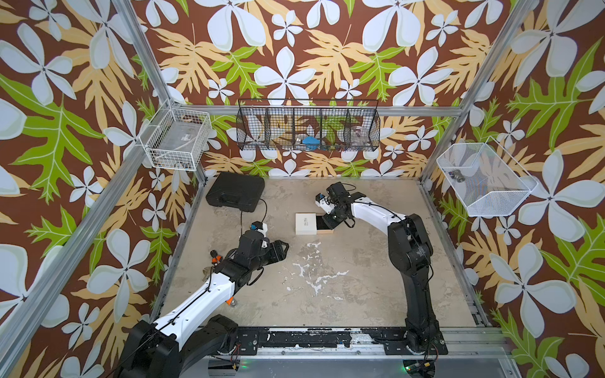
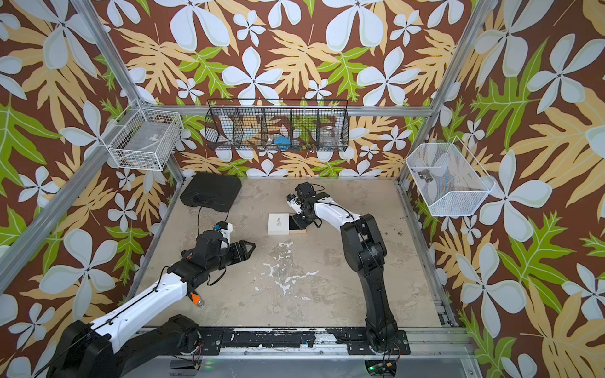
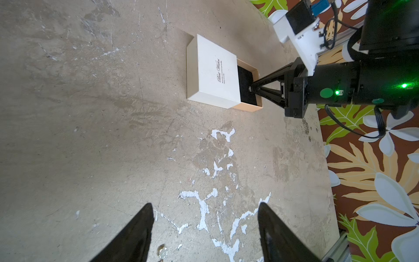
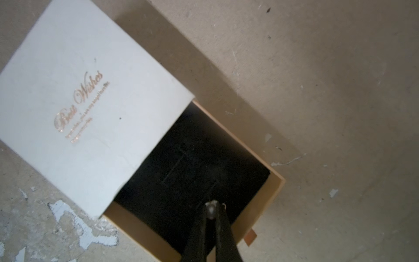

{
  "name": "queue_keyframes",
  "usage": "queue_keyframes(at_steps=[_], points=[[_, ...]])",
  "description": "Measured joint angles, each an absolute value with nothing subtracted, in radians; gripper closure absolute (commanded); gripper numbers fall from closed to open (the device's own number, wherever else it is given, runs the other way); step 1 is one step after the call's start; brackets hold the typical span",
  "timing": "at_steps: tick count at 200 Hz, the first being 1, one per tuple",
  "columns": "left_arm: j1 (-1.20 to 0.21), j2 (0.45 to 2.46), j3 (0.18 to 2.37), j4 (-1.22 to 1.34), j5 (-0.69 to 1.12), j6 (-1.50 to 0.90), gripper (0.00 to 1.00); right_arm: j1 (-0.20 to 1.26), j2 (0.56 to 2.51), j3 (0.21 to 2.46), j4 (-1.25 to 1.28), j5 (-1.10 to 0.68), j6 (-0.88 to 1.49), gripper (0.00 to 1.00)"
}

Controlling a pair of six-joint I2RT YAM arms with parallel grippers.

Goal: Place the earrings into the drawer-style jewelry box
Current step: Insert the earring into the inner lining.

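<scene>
Placement step: right gripper (image 3: 250, 88), pinching one earring (image 4: 211, 208), hovers over the open tray (image 4: 181, 158) of the drawer-style jewelry box (image 4: 90, 102). Your next move is likely a low release inside the tray; the left gripper (image 3: 205, 204) stands spread, empty

Beige mottled worktop (image 1: 327, 281), white chipped patches near middle. Black rectangular plastic case (image 1: 235, 193), lid closed, lying flat at worktop's far-left corner. White wire basket (image 1: 176, 140) hung on left frame. Long black wire basket (image 1: 307, 127) on back wall, five compartments: blue object (image 1: 310, 141) in middle one, clear glass jar (image 2: 326, 135) in right-end one. White mesh basket (image 1: 484, 181) on right wall, small grey metal piece (image 1: 456, 174) inside. Brown floral wallpaper (image 1: 294, 49) all round.
</scene>
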State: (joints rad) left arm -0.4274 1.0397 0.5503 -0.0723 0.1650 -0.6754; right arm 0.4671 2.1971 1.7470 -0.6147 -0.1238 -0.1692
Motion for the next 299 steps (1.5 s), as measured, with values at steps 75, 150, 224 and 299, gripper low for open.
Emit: queue_keyframes(at_steps=[75,150,224,299], points=[[-0.427,1.04,0.55,-0.072,0.165,-0.676,0.27,0.474,2.225,1.782,-0.629,-0.107,-0.177,0.95],[-0.427,1.038,0.55,-0.072,0.166,-0.676,0.27,0.478,2.245,1.808,-0.651,-0.101,-0.184,0.95],[-0.427,1.038,0.549,-0.072,0.166,-0.676,0.27,0.479,2.28,1.862,-0.69,-0.097,-0.185,0.95],[-0.427,1.033,0.549,-0.072,0.166,-0.676,0.27,0.479,2.308,1.901,-0.713,-0.097,-0.188,0.85]])
